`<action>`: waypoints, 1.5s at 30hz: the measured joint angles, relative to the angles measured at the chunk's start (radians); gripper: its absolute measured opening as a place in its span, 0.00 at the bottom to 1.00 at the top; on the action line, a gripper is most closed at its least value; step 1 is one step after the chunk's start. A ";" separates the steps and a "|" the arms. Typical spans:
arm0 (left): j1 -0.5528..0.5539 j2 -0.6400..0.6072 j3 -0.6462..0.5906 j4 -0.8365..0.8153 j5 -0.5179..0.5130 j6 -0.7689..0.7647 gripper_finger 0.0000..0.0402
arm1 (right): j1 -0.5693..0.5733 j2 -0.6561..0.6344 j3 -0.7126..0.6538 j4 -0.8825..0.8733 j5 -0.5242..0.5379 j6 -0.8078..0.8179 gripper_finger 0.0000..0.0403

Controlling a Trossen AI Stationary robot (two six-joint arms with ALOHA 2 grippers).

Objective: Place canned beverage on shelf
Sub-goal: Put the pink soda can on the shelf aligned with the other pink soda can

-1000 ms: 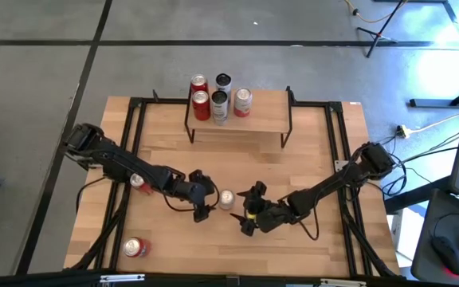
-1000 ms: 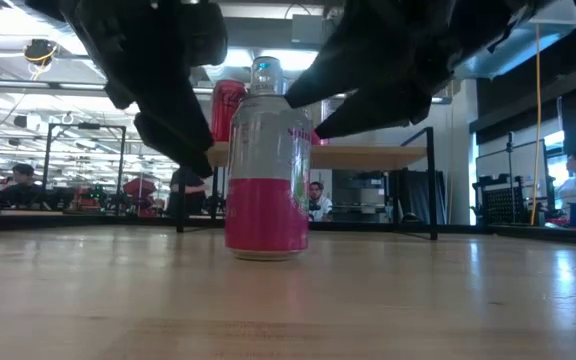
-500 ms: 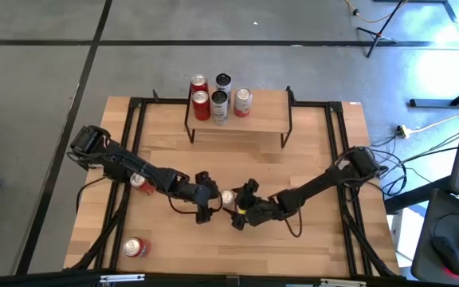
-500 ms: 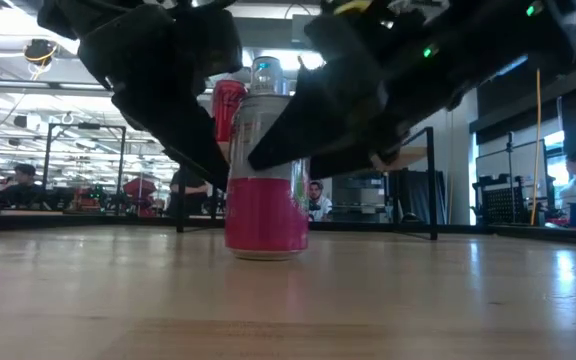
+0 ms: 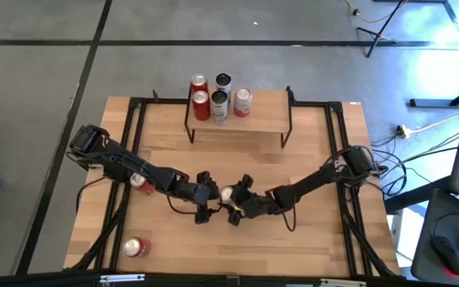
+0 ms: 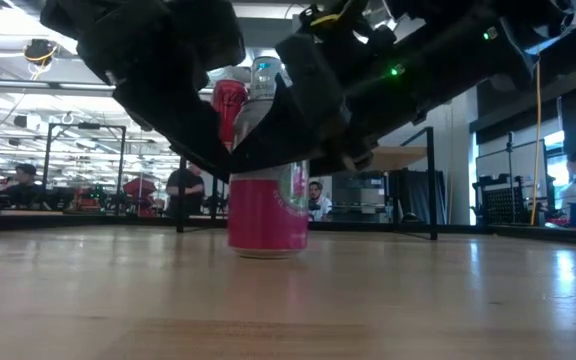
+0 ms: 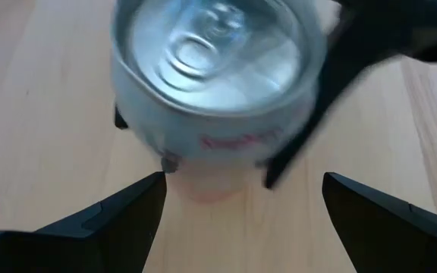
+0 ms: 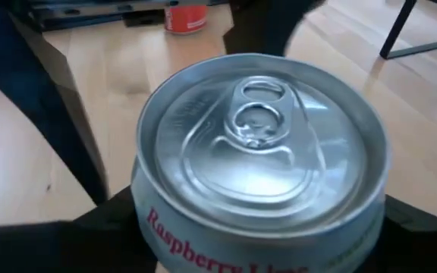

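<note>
Now, right gripper: fingers spread to either side of the can, not seen pressing it; in the right wrist view the can fills the gap between them.
Left gripper: open, just beside the same can on its other side; both fingers show apart below the can.
Can: upright on the table, mid-table, well apart from the shelf; silver top, pink base.
Shelf cans: five, grouped at its left end.
Loose cans: two more, one upright near the front left, one half covered by the left arm.
Hidden: the arms cover the can's upper half in the low view.
</note>
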 joint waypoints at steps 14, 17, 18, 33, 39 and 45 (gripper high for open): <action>-0.006 -0.338 0.000 -0.241 -0.041 -0.058 0.87 | -0.055 -0.246 0.017 -0.175 0.109 -0.103 0.64; -0.006 -0.371 0.000 -0.246 -0.069 -0.061 0.87 | -0.096 -0.324 0.070 -0.286 0.153 -0.150 0.64; -0.007 -0.375 0.000 -0.247 -0.081 -0.061 0.87 | -0.114 -0.342 0.093 -0.327 0.161 -0.163 0.64; -0.001 -0.356 0.000 -0.250 -0.145 -0.060 0.87 | -0.429 -0.387 0.236 -0.541 0.171 -0.120 0.64; -0.001 -0.356 0.000 -0.250 -0.145 -0.061 0.87 | -0.477 -0.372 0.236 -0.535 0.128 -0.081 0.64; 0.000 -0.356 0.000 -0.250 -0.159 -0.061 0.87 | -0.512 -0.327 0.236 -0.528 0.114 -0.041 0.64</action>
